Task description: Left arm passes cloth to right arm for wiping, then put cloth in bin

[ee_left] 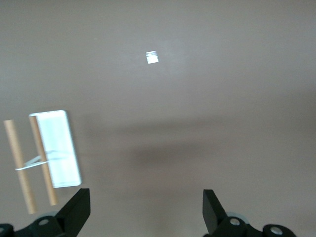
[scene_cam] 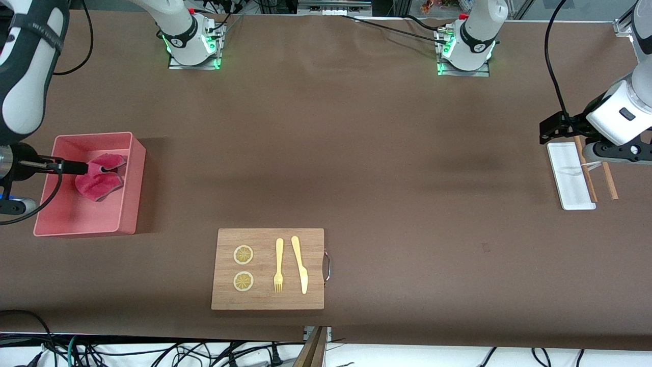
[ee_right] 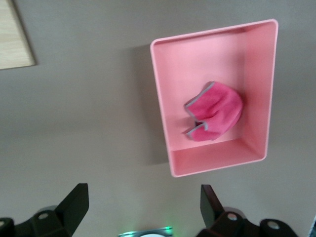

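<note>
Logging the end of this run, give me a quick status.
Left pincer open, waiting over the white tray. Right pincer open, empty, above the bin. Cloth crumpled inside bin. Nothing in the way.

No words or numbers can be read on anything here. The arm (scene_cam: 23, 56) at the picture's edge has small dark letters, but they are too tiny to read.

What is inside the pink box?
Inside the bin lies only the cloth, crumpled on the floor. The part of the bin floor under it is covered, so anything there cannot be seen.
</note>
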Robot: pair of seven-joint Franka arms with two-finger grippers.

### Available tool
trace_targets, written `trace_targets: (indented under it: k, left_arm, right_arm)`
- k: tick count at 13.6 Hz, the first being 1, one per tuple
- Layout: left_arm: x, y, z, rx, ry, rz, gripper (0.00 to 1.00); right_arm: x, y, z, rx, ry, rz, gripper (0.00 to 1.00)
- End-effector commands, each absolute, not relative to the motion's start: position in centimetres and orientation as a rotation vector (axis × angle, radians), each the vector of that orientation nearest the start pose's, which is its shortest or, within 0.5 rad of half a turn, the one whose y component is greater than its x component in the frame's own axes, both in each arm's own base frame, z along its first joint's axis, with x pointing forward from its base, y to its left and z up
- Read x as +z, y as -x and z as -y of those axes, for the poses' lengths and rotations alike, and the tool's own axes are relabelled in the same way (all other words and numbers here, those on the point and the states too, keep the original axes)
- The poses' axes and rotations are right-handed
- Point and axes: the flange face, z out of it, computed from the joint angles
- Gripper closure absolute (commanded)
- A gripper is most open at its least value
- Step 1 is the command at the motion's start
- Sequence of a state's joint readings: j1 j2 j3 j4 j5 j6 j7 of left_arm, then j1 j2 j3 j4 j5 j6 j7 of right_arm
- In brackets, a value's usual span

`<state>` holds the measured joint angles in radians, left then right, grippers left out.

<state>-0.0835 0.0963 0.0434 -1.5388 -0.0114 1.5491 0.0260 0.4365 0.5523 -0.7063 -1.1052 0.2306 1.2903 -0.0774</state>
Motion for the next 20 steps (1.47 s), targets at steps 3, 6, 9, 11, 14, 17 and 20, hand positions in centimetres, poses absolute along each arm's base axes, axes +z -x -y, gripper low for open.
trace_targets:
  k: [3, 6, 9, 11, 14, 17, 20]
  left_arm:
    - [59.6, -58.4, 0.9, 0.102, 3.194, -0.047, 0.0]
    - [60.6, -58.6, -0.5, 0.064, 3.2, -0.016, 0.0]
    - [61.1, -59.1, -0.6, 0.034, 3.198, -0.014, 0.0]
    - [60.1, -59.8, -0.4, 0.058, 3.197, -0.023, 0.0]
    - [59.3, -61.1, -0.3, 0.069, 3.196, -0.014, 0.0]
    - [59.4, -61.1, 0.8, 0.067, 3.193, -0.038, 0.0]
    - [58.6, -61.5, 0.4, 0.074, 3.159, -0.052, 0.0]
  right_arm:
    - [57.7, -62.1, -0.9, 0.4, 3.174, -0.041, 0.0]
    - [60.8, -60.4, -0.5, 0.261, 3.21, 0.018, 0.0]
    - [62.9, -58.1, -0.2, 0.188, 3.205, 0.016, 0.0]
    - [62.1, -57.0, 0.3, 0.151, 3.182, -0.006, 0.0]
    - [62.1, -56.0, -0.6, 0.187, 3.164, -0.076, 0.0]
    - [61.5, -56.7, -1.0, 0.201, 3.164, -0.089, 0.0]
    - [61.7, -57.1, -0.9, 0.192, 3.162, -0.089, 0.0]
